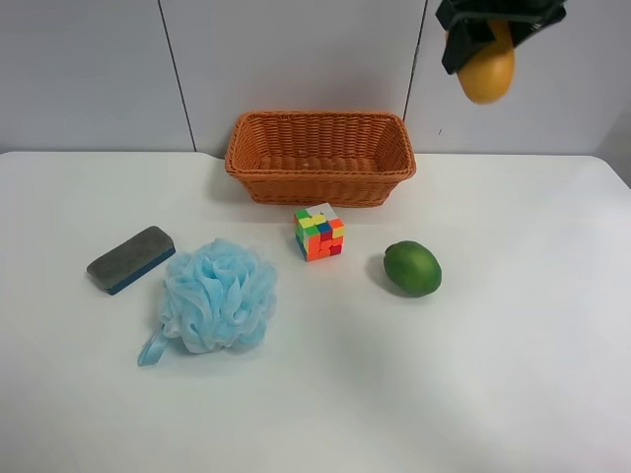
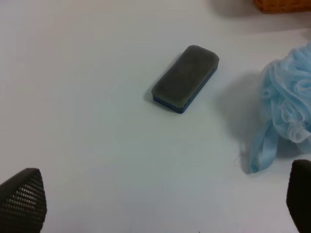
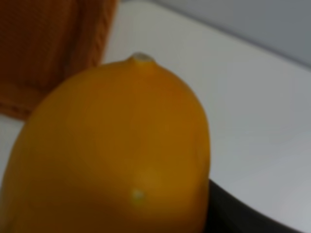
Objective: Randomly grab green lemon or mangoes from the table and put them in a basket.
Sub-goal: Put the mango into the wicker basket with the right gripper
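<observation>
Yellow-orange mango (image 1: 486,64) hangs high in the air, clamped in the right jaws, above and to the right of the basket (image 1: 320,158) in the exterior high view. Green lemon (image 1: 412,267) sits on the desk (image 1: 523,374), in front of the basket and right of the puzzle cube (image 1: 319,233). Left jaws stand wide apart, fingertips (image 2: 22,201) over the desk near the grey eraser (image 2: 185,78).

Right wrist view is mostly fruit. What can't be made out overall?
Right gripper: cut by exterior high's top edge; smooth yellow-orange mango fills blurred right wrist view.
Orange-brown woven wicker basket floor: mostly behind its front wall, exterior high.
Left gripper fingers: only tips, left wrist corners.
</observation>
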Robot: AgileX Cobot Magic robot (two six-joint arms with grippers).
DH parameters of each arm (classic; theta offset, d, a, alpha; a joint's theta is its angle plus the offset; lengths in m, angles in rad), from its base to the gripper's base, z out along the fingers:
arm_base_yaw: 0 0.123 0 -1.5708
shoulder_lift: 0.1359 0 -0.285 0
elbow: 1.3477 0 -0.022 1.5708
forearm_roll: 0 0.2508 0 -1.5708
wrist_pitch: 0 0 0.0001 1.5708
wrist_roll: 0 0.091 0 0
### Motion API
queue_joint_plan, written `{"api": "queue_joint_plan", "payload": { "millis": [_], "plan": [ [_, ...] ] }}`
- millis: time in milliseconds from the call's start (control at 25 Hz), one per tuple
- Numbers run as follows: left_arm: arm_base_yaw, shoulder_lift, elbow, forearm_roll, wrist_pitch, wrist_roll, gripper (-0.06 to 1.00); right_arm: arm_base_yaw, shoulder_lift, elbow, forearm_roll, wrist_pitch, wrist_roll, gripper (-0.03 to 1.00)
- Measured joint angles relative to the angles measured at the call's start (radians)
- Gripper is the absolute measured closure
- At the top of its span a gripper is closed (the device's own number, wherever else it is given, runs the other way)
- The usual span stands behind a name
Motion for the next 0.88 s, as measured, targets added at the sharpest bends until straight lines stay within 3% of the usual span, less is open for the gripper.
{"api": "queue_joint_plan", "payload": {
  "millis": [160,360,600,880],
  "plan": [
    [0.000,0.000,0.000,0.000,0.000,0.000,-0.05,0.043,0.081,-0.090,0.002,-0.053,0.010,0.35],
    [0.000,0.000,0.000,0.000,0.000,0.000,-0.05,0.076,0.228,-0.157,0.002,-0.196,0.014,0.35],
    [0.000,0.000,0.000,0.000,0.000,0.000,-0.05,0.110,0.381,-0.163,0.006,-0.392,0.014,0.35],
    [0.000,0.000,0.000,0.000,0.000,0.000,-0.05,0.116,0.521,-0.164,0.006,-0.518,0.014,0.35]
  ]
}}
